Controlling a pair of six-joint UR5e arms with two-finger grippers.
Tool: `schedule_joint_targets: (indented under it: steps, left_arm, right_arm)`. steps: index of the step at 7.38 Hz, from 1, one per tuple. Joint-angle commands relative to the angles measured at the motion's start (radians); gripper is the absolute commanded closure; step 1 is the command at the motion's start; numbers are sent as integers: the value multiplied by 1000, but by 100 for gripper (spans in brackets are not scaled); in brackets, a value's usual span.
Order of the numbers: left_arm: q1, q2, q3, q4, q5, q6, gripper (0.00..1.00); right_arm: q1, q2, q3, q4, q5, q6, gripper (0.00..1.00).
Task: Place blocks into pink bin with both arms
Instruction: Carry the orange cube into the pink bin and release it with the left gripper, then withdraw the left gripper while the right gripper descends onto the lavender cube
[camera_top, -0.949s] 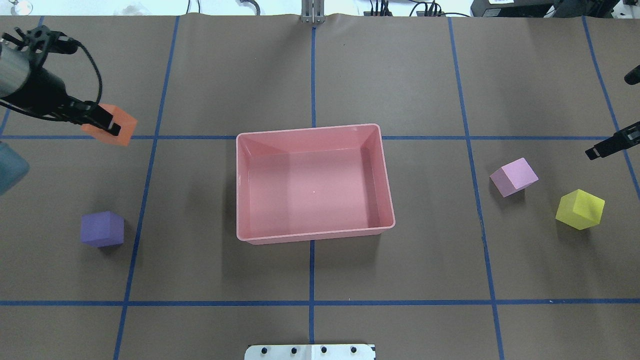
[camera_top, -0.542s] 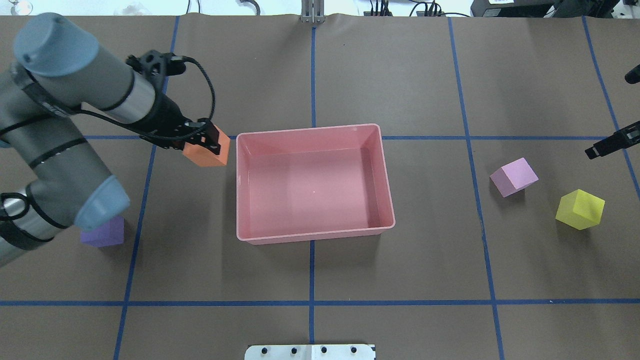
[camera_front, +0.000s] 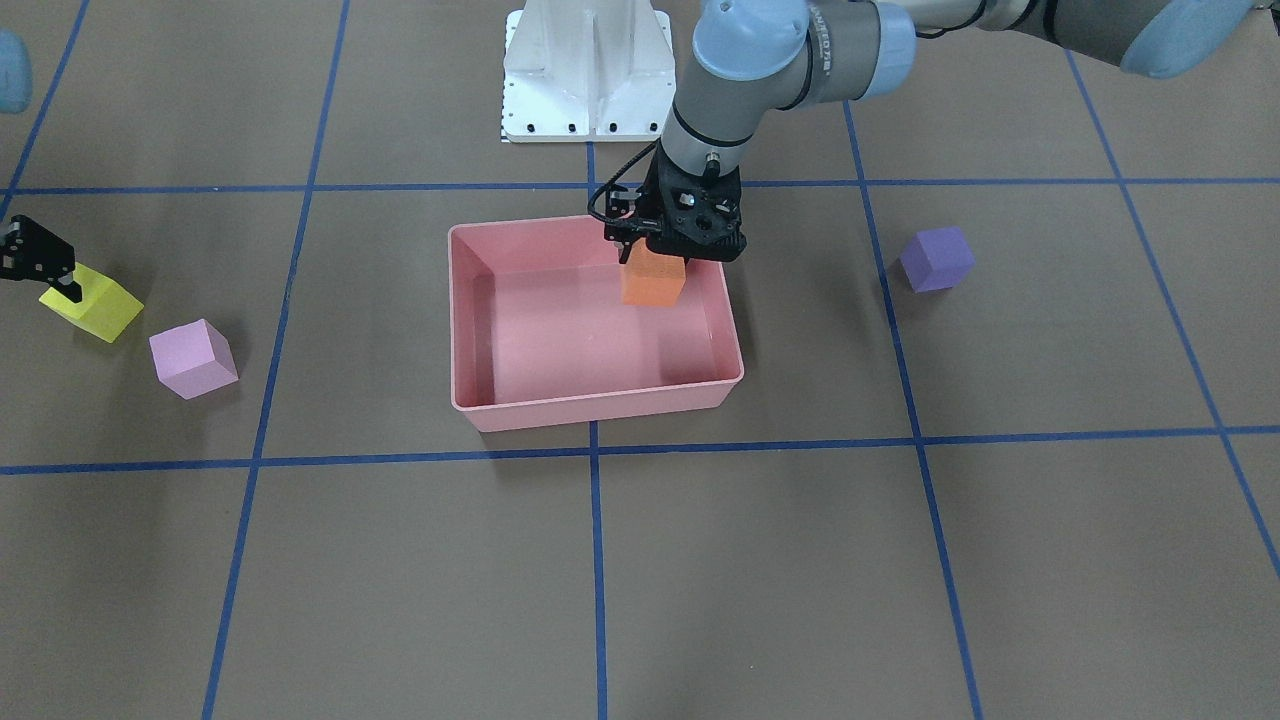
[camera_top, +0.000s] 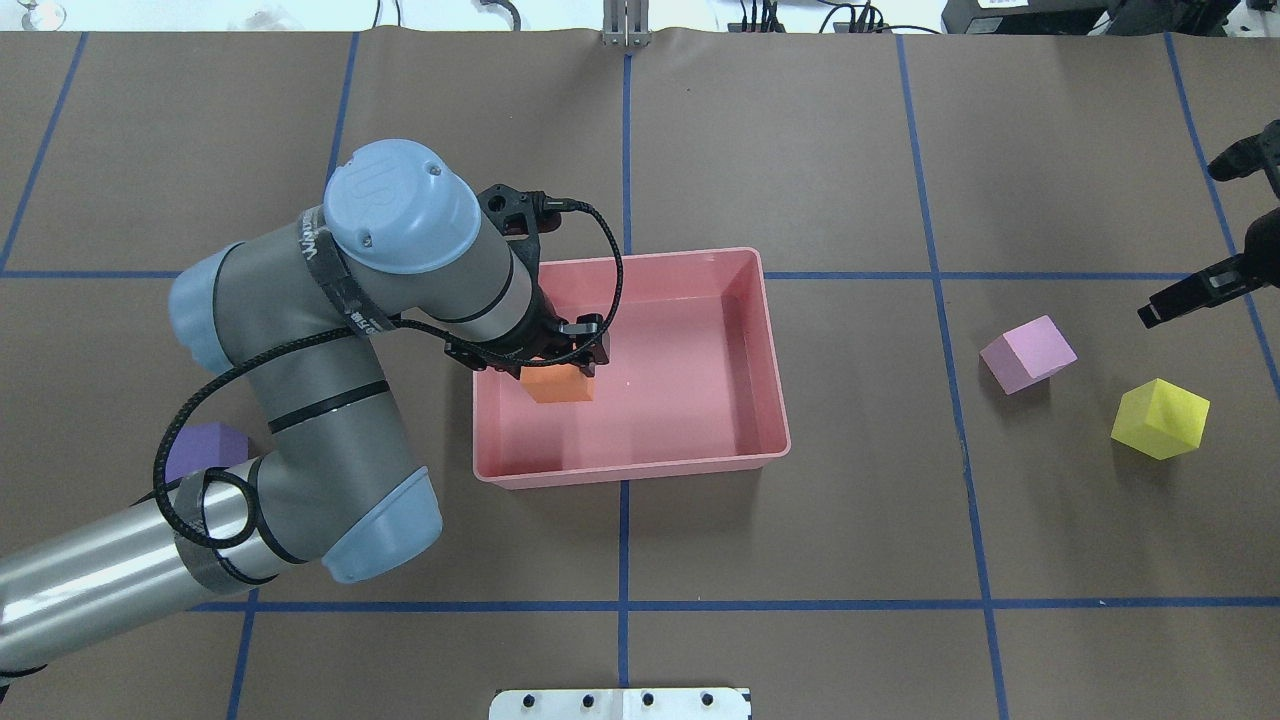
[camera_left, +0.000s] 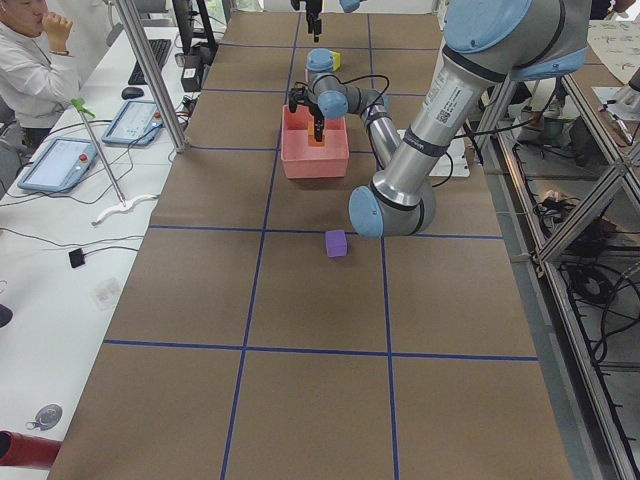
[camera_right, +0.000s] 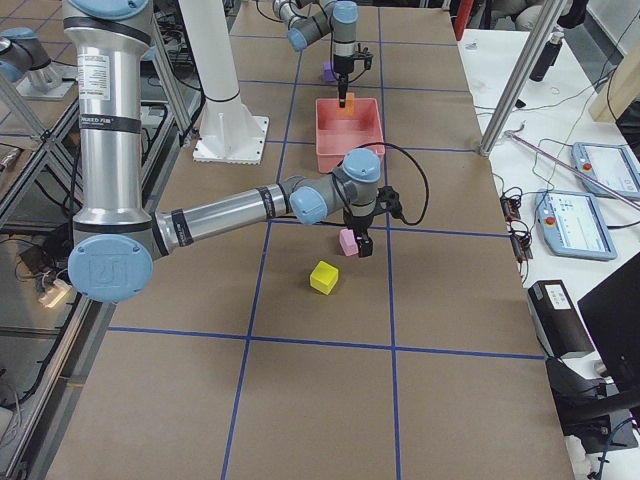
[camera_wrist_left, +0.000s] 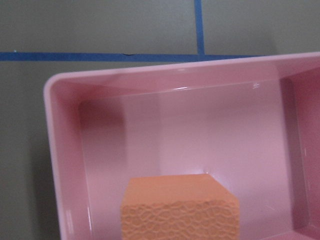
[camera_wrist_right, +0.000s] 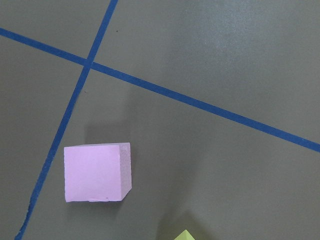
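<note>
Brown-papered surface (camera_top: 800, 560) with blue tape lines: first block over the bin, three more to go.

From my station I see the orange block (camera_front: 652, 280) in the opening left gripper (camera_front: 652, 262), hanging inside the outline of the pink bin (camera_top: 630, 468), toward its robot-side edge. The block doesn't touch the floor. No block lies loose in the bin, so I judge the task barely begun: this one is being let go, then three remain. The purple block (camera_front: 936, 258) sits on the surface well apart from the bin on the robot's left. The light pink block (camera_top: 1028, 352) and yellow block (camera_top: 1159, 418) sit near each other on the robot's right. The right gripper (camera_front: 55, 280) hangs above those two, carrying nothing; its jaws are spread.
</note>
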Motion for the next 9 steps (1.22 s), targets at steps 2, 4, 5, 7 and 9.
schedule_joint_targets:
  steps: [2,4,5,7,9]
  left_arm:
    - [-134,159,-236,231,-121,399,0]
    - [-355,382,-271,235,-204,825,0]
    - [-471,452,-223,232,-312,1060,0]
    - [-583,526,-196,228,-324,1235,0]
    - [-582,527,-182,226,-326,1236,0]
  right_arm:
    - [-105,30,0,0,-93,75,0]
    - [-162,73,-44,23,-115,111,0]
    - [-184,93,-72,49,-115,133,0]
    - [-242,100,-86,81,-138,202,0]
    - [-280,100,-113,83,-187,203,0]
